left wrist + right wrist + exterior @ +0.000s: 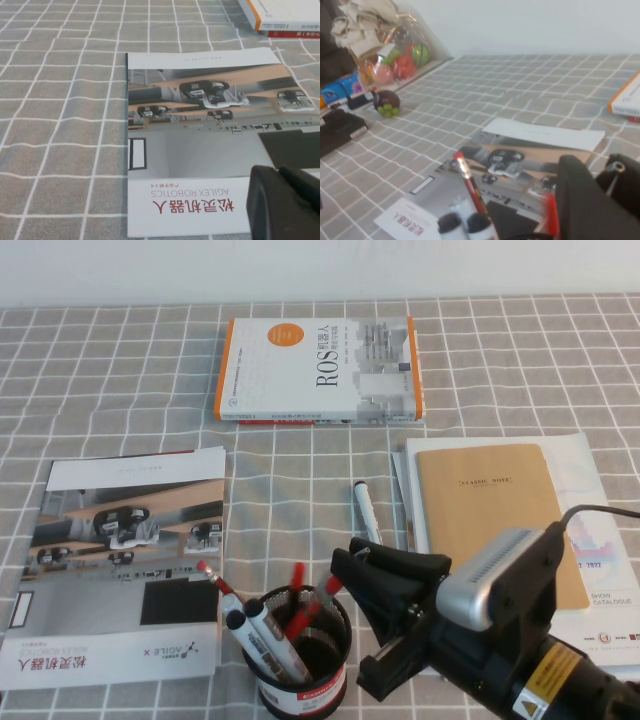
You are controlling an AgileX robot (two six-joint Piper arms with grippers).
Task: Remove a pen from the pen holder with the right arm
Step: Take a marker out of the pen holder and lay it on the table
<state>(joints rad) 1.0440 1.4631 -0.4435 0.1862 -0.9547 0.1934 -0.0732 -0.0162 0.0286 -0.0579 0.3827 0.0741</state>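
R gripper (pixel 365 565): jaws closed narrow on a red pen (pixel 366 510), clamped near one end. Rest of the pen angles steeply down into the pen holder. Gripper sits just beside and above the pen holder (pixel 318 692) near the front edge; red pens (pixel 298 578) and black-capped markers (pixel 265 635) are inside it. Pen looks still in the holder, so lift-out is prob next.

Risks:
- End grip = long lever, so the pen may pivot or slip if the arm swings fast.
- Gripper body is close to the holder rim; a low move could tip it or snag the leaning red pens.

L gripper (pixel 282 205) is parked over a brochure (pixel 200 125) corner; open or shut, can't tell.
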